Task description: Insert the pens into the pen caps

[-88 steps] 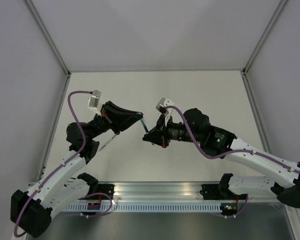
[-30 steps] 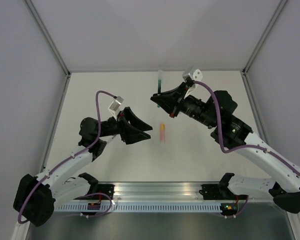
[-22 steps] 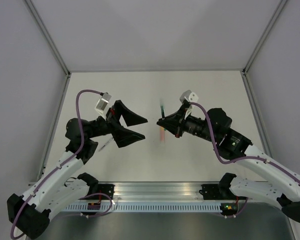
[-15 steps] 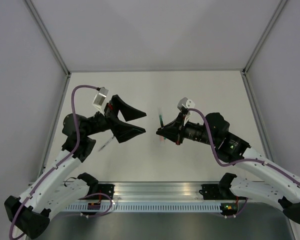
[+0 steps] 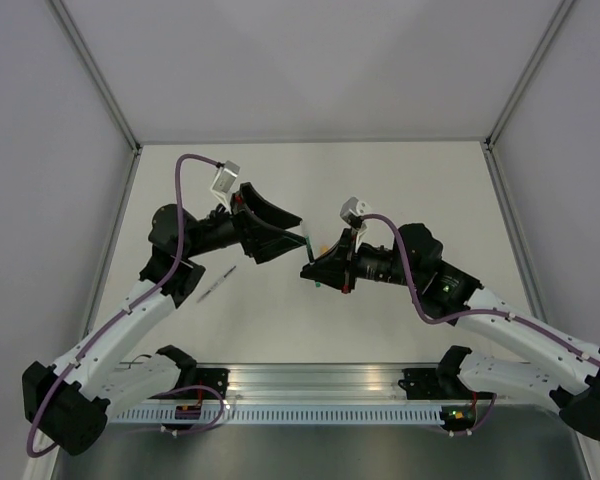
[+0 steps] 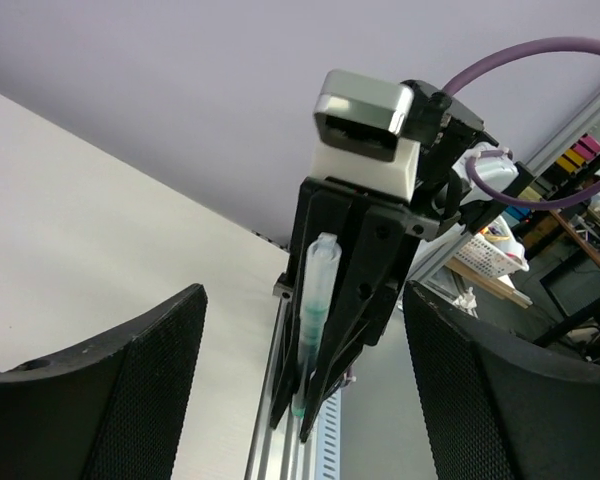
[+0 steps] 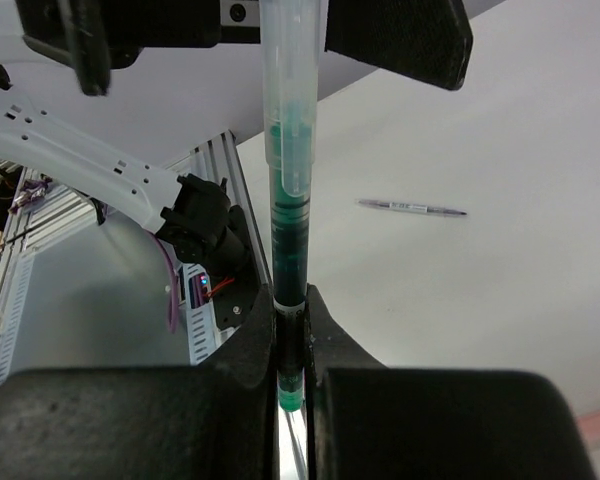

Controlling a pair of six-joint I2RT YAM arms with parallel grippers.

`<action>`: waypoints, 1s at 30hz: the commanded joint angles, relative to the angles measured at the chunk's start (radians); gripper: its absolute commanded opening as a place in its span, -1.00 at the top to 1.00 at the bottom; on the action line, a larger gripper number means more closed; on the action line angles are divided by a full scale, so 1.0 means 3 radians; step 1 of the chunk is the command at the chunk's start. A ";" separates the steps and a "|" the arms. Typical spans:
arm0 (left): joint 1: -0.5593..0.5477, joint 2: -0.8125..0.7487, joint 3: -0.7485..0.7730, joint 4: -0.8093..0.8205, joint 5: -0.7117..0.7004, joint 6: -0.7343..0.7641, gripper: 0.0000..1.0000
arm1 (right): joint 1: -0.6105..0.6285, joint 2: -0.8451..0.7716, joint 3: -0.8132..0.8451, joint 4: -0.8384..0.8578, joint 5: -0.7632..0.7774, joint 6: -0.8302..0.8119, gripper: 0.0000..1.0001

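My right gripper is shut on the lower barrel of the dark green pen, holding it upright above the table. A clear cap with a green insert sits over the pen's upper end. My left gripper is open, its two mesh-padded fingers standing wide on either side of that capped end without touching it. In the top view the right gripper meets the left one mid-table. The pale grey-white pen lies flat on the table to the left.
A short piece of the orange-pink pen peeps out on the table beside the right gripper. The aluminium rail runs along the near edge between the arm bases. Grey walls enclose the table on three sides.
The right arm carried the green pen away and back to mid-table. The left gripper swung in and now flanks the pen's capped end. The orange-pink pen is now mostly covered.
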 commanded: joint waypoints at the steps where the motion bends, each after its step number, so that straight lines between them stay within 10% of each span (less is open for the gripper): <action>1: 0.0005 0.0008 0.0053 0.0302 0.0026 0.0037 -0.63 | 0.0036 0.0105 -0.0043 0.0276 -0.0068 0.0115 1.00; 17: 0.0005 0.0105 -0.0162 0.0558 0.0200 -0.0157 0.33 | 0.0077 0.0258 0.0069 0.0379 -0.0057 0.0228 1.00; 20: 0.0000 0.0075 -0.0213 0.0563 0.0221 -0.0157 0.94 | 0.0077 0.0268 0.0130 0.0328 -0.0021 0.0207 1.00; 30: -0.0076 0.0156 -0.0775 0.1492 0.0210 -0.0759 0.95 | 0.0067 0.0401 0.0835 0.0047 0.0576 -0.0023 1.00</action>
